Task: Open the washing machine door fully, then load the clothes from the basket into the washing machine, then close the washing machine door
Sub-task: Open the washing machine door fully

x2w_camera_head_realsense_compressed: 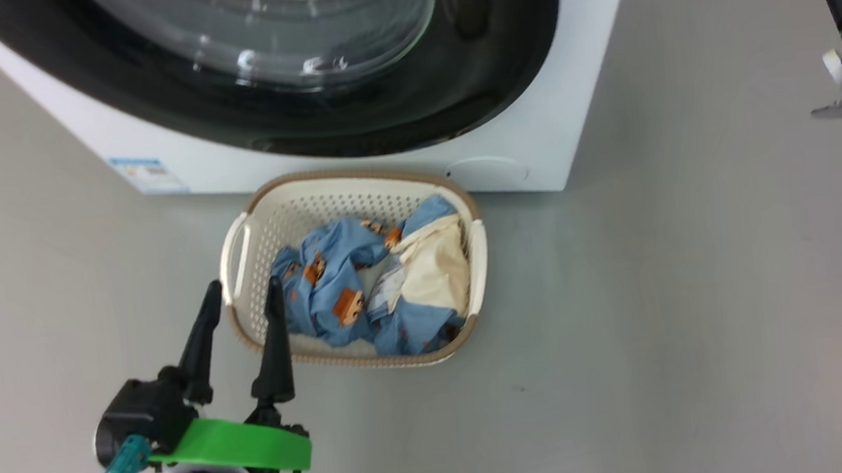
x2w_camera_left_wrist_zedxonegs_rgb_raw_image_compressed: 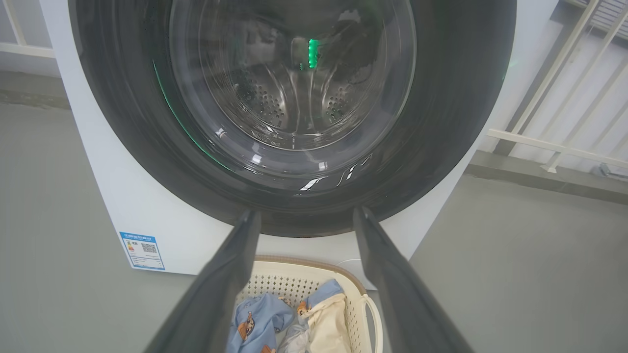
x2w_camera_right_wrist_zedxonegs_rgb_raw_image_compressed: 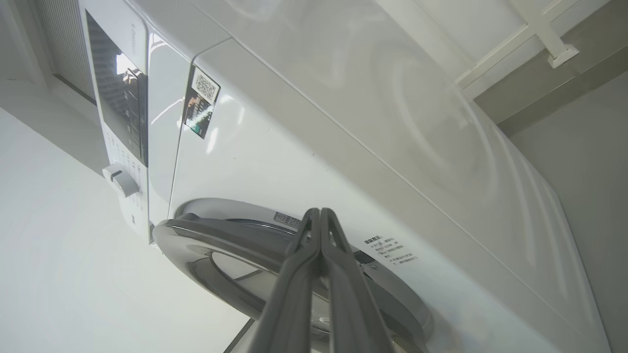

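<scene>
Left jaws apart nr basket (x2w_camera_head_realsense_compressed: 355,174); blue QR sticker (x2w_camera_left_wrist_zedxonegs_rgb_raw_image_compressed: 142,251) on washing machine (x2w_camera_left_wrist_zedxonegs_rgb_raw_image_compressed: 147,206)

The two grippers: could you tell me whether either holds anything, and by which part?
Nothing is held. The left gripper is open above the basket; the right gripper is shut on nothing, near the washing machine door.

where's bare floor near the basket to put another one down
Widest free patch: the floor right of the basket, out past the washing machine corner. Floor left of the basket is bare too, but the open left gripper hangs by that rim. Crowded: the narrow strip between basket and machine front.
</scene>
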Robot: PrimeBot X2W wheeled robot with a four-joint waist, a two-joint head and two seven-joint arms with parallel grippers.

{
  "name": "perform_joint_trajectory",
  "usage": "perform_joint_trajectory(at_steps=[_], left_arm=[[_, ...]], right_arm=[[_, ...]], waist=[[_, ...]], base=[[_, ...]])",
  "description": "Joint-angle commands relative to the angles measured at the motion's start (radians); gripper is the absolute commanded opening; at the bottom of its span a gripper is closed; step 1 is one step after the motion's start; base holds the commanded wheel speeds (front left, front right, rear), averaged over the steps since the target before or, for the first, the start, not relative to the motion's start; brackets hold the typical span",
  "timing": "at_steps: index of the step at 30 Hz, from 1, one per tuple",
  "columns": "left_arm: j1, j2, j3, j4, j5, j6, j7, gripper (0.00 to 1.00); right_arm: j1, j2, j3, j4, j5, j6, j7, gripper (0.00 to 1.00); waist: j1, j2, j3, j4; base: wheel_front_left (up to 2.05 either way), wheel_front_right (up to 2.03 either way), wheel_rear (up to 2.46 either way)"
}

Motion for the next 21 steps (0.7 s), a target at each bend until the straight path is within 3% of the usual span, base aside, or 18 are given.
perform_joint_trajectory(at_steps=[1, 12, 21], left_arm=[[-0.029, 0.010, 0.022, -0.031, -0.008, -0.003, -0.006, 1.00], [-0.084, 0.009, -0.047, -0.056, -0.061, 0.015, -0.006, 1.00], [-0.119, 0.009, -0.083, -0.074, -0.085, 0.029, -0.006, 1.00]], right_arm=[[-0.017, -0.017, 0.009, -0.020, 0.020, 0.006, 0.018, 0.00], [-0.149, -0.039, -0.028, -0.013, 0.151, 0.006, 0.323, 0.00], [-0.226, -0.012, -0.068, -0.005, 0.155, 0.006, 0.485, 0.00]], waist=[[-0.0001, 0.0000, 0.054, 0.050], [-0.0001, 0.0000, 0.159, 0.101], [-0.0001, 0.0000, 0.222, 0.122]], base=[[0.00, 0.00, 0.00], [0.00, 0.00, 0.00], [0.00, 0.00, 0.00]])
